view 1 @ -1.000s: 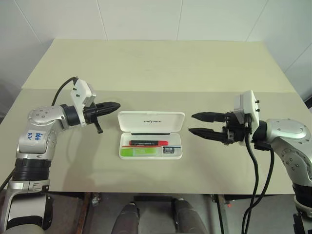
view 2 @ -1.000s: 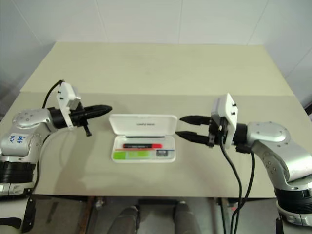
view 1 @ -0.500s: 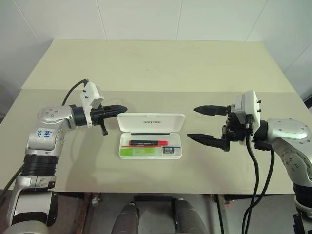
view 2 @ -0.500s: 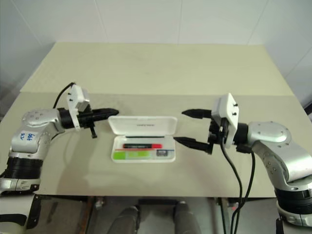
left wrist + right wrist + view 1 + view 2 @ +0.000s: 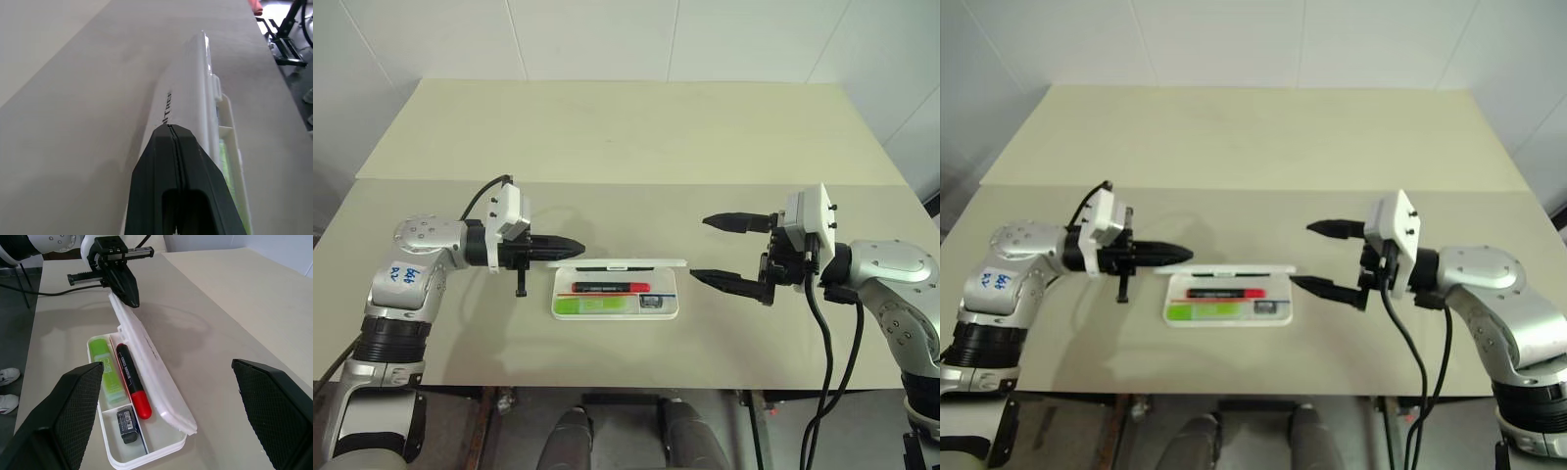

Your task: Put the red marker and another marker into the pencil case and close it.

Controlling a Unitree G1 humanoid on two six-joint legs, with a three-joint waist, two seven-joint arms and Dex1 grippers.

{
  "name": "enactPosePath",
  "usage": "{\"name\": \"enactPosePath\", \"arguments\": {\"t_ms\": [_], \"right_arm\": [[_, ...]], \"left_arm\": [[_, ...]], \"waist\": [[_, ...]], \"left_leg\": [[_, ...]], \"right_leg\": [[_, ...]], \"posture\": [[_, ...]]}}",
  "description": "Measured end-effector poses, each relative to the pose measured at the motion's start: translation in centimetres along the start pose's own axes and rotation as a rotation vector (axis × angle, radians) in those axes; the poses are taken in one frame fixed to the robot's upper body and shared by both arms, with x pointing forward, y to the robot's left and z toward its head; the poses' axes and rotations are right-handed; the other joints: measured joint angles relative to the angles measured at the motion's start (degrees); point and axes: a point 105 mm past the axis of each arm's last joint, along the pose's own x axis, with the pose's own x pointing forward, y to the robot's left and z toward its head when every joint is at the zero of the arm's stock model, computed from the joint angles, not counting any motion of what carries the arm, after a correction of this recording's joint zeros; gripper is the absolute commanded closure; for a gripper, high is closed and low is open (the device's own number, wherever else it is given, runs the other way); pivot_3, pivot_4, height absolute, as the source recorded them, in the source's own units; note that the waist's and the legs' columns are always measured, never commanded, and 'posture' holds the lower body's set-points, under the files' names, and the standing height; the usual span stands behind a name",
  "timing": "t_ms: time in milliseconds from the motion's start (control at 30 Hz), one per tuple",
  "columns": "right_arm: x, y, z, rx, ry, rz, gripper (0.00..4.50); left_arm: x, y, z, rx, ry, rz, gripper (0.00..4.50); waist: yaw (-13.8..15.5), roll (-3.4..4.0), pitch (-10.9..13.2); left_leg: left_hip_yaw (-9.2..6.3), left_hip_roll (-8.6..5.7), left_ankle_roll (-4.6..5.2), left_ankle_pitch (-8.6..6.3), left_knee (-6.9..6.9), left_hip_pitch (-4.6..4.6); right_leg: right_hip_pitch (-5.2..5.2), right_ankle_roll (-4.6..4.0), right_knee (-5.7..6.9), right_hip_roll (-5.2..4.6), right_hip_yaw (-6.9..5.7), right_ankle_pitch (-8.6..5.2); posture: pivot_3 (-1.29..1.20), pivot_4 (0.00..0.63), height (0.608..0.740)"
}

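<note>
Now the pencil case (image 5: 617,292) sits mid-table with the red marker (image 5: 610,287) and green highlighter (image 5: 597,305) inside, lid (image 5: 146,360) half raised. The closed left gripper (image 5: 570,244) at its far left corner should push it evenly down; the right gripper (image 5: 722,251) waits open.

Table (image 5: 626,127): pale beige matte top, a seam running across its width. Wall (image 5: 597,39): white panels with thin vertical joints, behind the table. Floor (image 5: 298,73): dark, beside the table's edge. Lighting: even, soft.
</note>
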Motion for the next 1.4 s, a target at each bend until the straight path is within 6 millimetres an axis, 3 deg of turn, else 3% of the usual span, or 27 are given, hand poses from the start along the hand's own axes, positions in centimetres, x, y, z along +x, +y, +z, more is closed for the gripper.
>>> {"name": "enactPosePath", "arguments": {"t_ms": [300, 600, 1033, 1400], "right_arm": [[0.2, 0.1, 0.1, 0.0, -0.012, -0.015, 0.05], [0.3, 0.3, 0.1, -0.004, -0.016, -0.03, 0.05], [0.4, 0.2, -0.2, 0.003, -0.012, -0.054, 0.05], [1.1, 0.5, -0.6, 0.016, -0.026, -0.056, 0.05]], "left_arm": [[0.4, -2.2, -2.9, -0.045, 0.156, -0.122, 4.5], [1.1, -1.6, -4.8, -0.07, 0.246, -0.065, 4.5], [2.7, -2.0, -4.6, -0.045, 0.241, -0.122, 4.5], [2.4, -2.5, -4.5, -0.041, 0.291, -0.192, 4.5]], "waist": [[0.0, 0.0, 0.0], [0.0, 0.0, 0.0], [0.1, 0.0, 0.0], [0.0, 0.01, 0.0]], "left_leg": [[0.01, 0.0, 0.0, 0.0, 0.0, 0.0], [0.01, 0.0, 0.01, 0.0, -0.01, 0.01], [0.01, 0.0, 0.0, 0.0, 0.01, 0.05], [0.01, 0.0, 0.01, 0.0, 0.01, 0.06]], "right_leg": [[0.0, -0.02, -0.02, 0.0, 0.0, -0.01], [0.0, -0.02, -0.01, 0.0, 0.0, -0.01], [0.06, -0.01, -0.01, 0.0, 0.01, -0.01], [0.06, -0.01, 0.0, 0.01, 0.01, -0.01]], "posture": [[0.0, 0.15, 0.74], [0.0, 0.15, 0.74], [0.0, 0.15, 0.74], [0.0, 0.15, 0.74]]}}
